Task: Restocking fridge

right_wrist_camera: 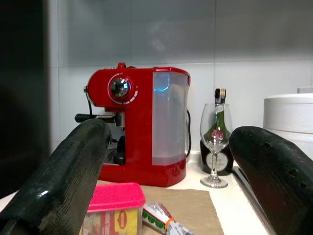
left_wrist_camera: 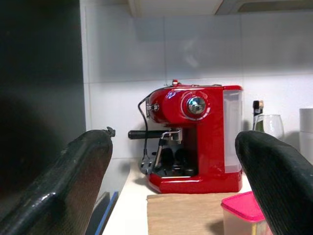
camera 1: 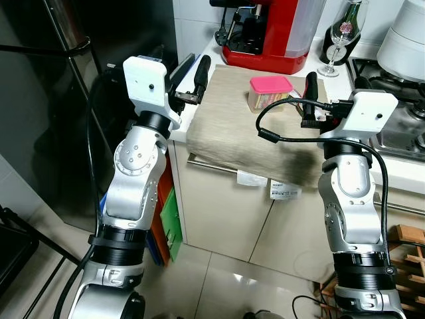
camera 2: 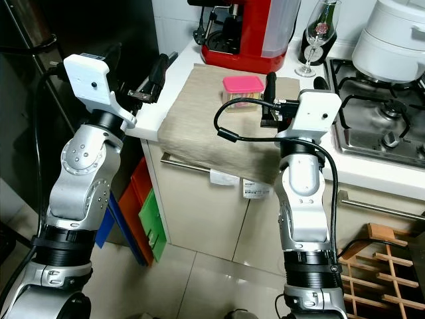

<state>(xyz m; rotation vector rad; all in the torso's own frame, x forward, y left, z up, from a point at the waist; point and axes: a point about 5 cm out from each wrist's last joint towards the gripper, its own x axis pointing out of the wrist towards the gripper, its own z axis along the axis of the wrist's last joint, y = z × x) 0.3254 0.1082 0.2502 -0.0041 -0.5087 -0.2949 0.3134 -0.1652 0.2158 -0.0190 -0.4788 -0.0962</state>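
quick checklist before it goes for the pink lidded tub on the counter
1. Clear plastic tub with pink lid upright on the beige cloth: ok.
2. Right gripper open, holding nothing: ok.
3. Left gripper open, holding nothing: ok.
4. Small wrapped packet right beside the tub, could get caught: not ok.
5. Stemmed wine glass stands well back from the tub: ok.
6. Fridge door open: cannot tell.

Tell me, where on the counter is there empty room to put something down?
The beige cloth is bare in front of the pink-lidded plastic box, toward the counter edge, between the left hand and right hand. It's crowded behind, by the red coffee machine and stemmed wine glass.
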